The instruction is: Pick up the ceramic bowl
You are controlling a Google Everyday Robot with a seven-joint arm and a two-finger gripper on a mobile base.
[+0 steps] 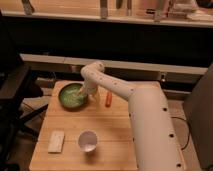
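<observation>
Gripper (89,93) down at the ceramic bowl (70,96), at the rim on the side nearer the arm (117,89). Open; cannot tell whether touching the rim or just above it. Bowl upright on the bench (115,127), in the far left part, close to the far edge and the left edge. Just beside the bowl, past the gripper, a small orange stick-shaped object (108,98) lying flat, apart from the bowl. Nearer the front, a white cup (87,140), mouth towards the camera, well apart from the bowl. To the cup's left, a pale flat rectangular pad (56,141), near the left edge. Bare wood between bowl and cup, and across the middle of the bench. Right side of the bench taken up by the bulky white arm. Beyond the left edge, a dark chair (15,92) near the bench.
</observation>
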